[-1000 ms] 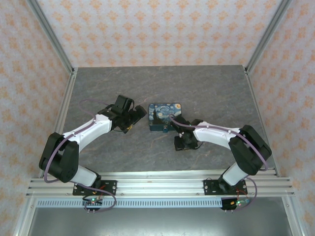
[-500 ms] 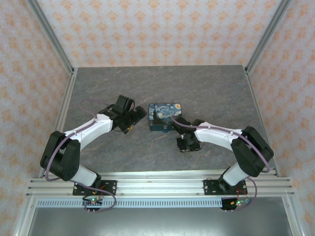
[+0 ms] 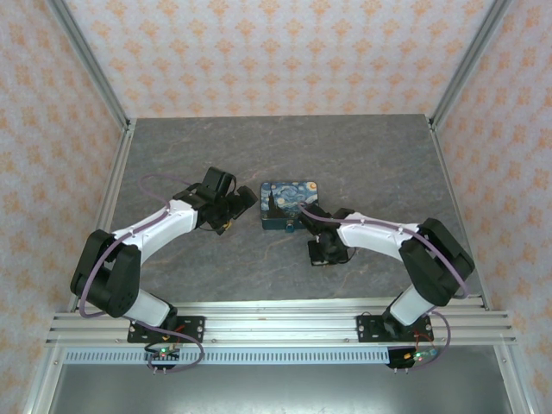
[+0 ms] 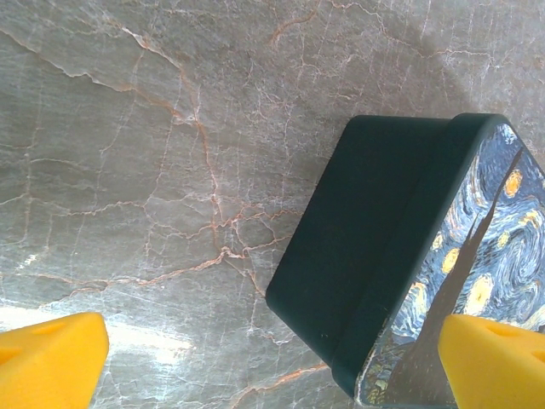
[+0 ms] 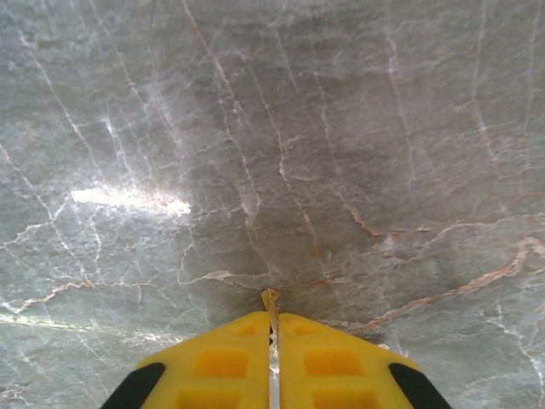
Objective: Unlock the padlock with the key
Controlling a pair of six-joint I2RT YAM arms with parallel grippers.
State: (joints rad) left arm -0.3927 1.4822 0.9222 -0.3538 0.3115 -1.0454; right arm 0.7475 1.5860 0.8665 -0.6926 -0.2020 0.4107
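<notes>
Right wrist view: the right gripper [image 5: 271, 341] is pinched tight, its yellow pads [image 5: 213, 362] pressed together. A thin brass sliver pokes out of the seam, and I take it for the key [image 5: 270, 298]. It points down at the bare marbled surface [image 5: 255, 128], just above it. I'd say the grip is kept this narrow so the blade stays stiff and lined up for a keyhole.

The left gripper [image 4: 272, 365] is spread wide, with one yellow pad at each lower corner of its own view. The painted tin [image 4: 366, 230] lies just ahead of it on the surface, with its dark side wall facing the camera and nothing held. That looks like a setup for bracing or clamping the tin while the key goes in. I take the padlock to be with the tin, though I cannot tell from here.

Against half a second ago, from above the right gripper has barely moved. The left arm and the tin have not shifted
</notes>
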